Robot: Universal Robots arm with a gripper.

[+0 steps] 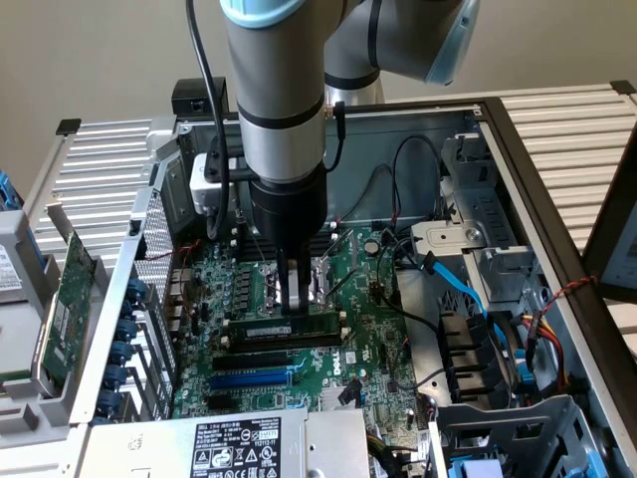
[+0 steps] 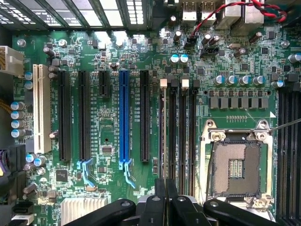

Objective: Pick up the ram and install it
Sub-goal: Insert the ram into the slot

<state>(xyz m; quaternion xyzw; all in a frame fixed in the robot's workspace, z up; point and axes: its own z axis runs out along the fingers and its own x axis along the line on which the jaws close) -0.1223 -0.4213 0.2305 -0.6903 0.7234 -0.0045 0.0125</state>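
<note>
Two fingers of the gripper [image 1: 296, 307] are closed tight in the exterior view, tips on the top edge of the memory stick [image 1: 264, 326], which stands among the black slots [image 1: 284, 342]; whether they pinch it we cannot tell. In the wrist view it runs edge-on from a white clip [image 2: 163, 83], so we would push straight down, keeping it upright.

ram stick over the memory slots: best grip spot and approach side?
Top long edge at mid-length, from straight above, pinching both flat faces: the ram stands on edge, thin, its lower edge at the slots. The hand grips there.
</note>
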